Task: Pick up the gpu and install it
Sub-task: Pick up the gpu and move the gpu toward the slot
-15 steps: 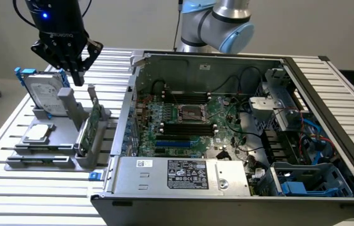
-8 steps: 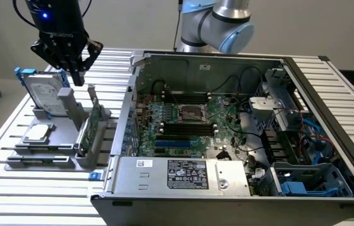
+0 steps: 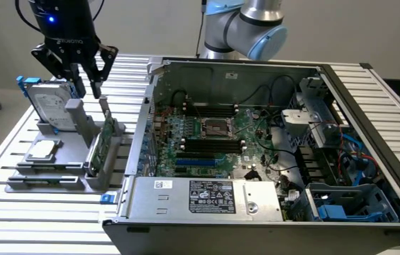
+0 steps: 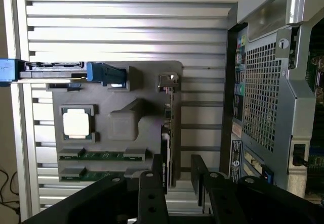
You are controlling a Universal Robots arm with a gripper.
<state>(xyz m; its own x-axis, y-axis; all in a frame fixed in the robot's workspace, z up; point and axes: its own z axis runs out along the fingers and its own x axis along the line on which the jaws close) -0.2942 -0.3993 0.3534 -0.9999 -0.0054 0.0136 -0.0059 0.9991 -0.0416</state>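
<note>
- The gpu [image 3: 102, 141] is a small flat card standing on its edge, so from the exterior view I mostly see a thin slab with green circuit board on the face turned toward the exterior view's right.
- A short silvery tab sticks up at its far end. The other face is turned away, and I cannot make it out.
- In the wrist view the gpu [image 4: 167, 128] shows edge-on as a narrow dark strip, with a bright metal bracket piece capping one end.
- It sits upright in a slot of the grey holder [image 3: 65, 159], along the holder's side nearest the open computer case [image 3: 370, 159].
- The holder [image 4: 142, 87] rests on the slatted aluminium table [image 3: 44, 212], just beside the case.
- The gripper [image 3: 90, 94] hangs above the holder's far end with its two black fingers spread apart and nothing between them.
- It is clear of the card, over the holder's far end and above it, with air between the fingertips and the card's top edge.
- Looking down from the wrist, the gripper [image 4: 177, 161] has one finger on each side of the card's line, the strip running closer to one finger than the other.
- On the same holder, a silver hard drive [image 3: 47, 103] in a blue caddy stands on the side away from the case, and a small square CPU chip [image 3: 44, 150] lies flat in its pocket.
</note>
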